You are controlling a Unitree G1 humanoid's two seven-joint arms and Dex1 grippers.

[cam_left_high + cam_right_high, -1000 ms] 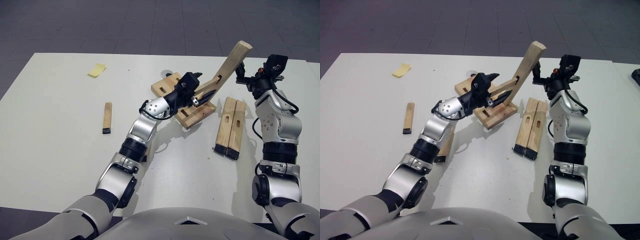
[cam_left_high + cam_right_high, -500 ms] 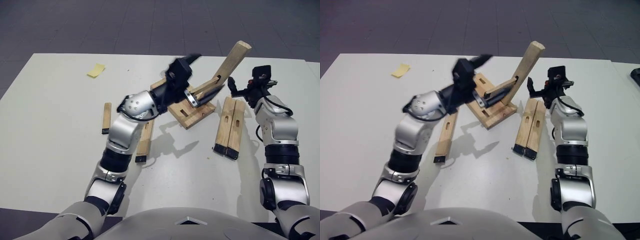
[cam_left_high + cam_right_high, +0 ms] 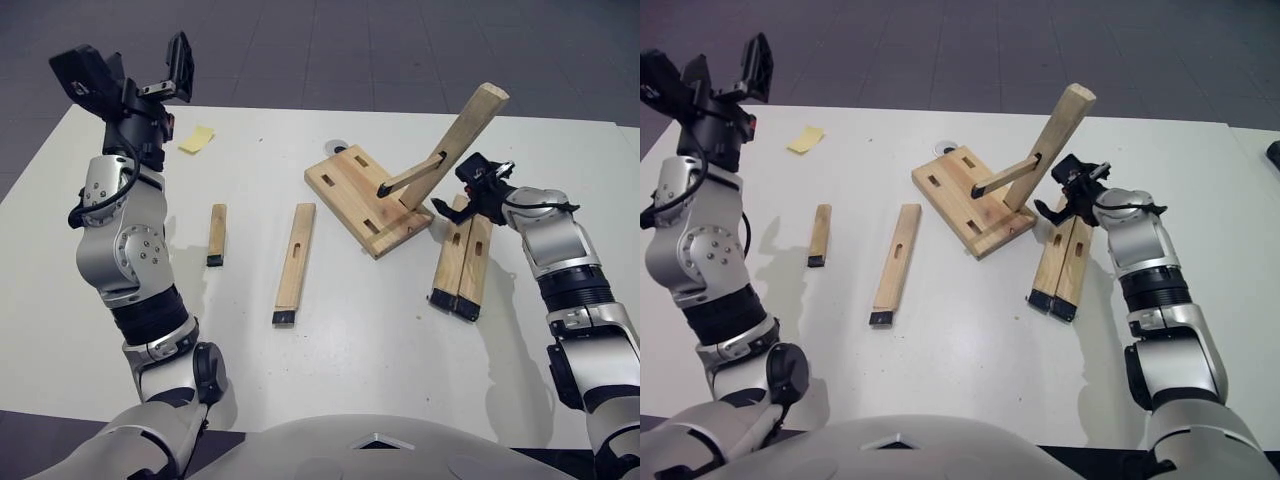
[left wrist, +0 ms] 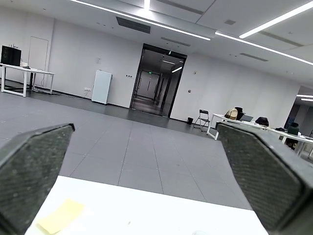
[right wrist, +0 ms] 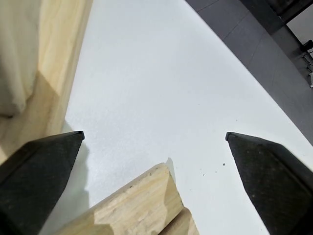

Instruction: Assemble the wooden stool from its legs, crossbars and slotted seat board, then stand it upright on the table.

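Observation:
The slotted seat board (image 3: 352,190) lies flat near the table's middle. One leg (image 3: 462,125) stands tilted in its right end, and a crossbar (image 3: 410,181) sticks out of that leg. Two more legs (image 3: 460,256) lie side by side to the right. Another leg (image 3: 295,256) lies left of the board, with a short crossbar (image 3: 215,235) farther left. My right gripper (image 3: 458,190) is open just above the far ends of the two legs (image 5: 146,208), holding nothing. My left gripper (image 3: 135,70) is raised high over the table's far left corner, open and empty.
A yellow paper note (image 3: 195,138) lies at the table's far left, also in the left wrist view (image 4: 58,216). A small round disc (image 3: 338,146) sits just behind the seat board. Bare white table (image 3: 350,360) stretches along the near side.
My left arm pulled away from the crossbar at the board and swung up to the far left, uncovering the lying leg. My right gripper dropped from the tilted leg's top to the two legs.

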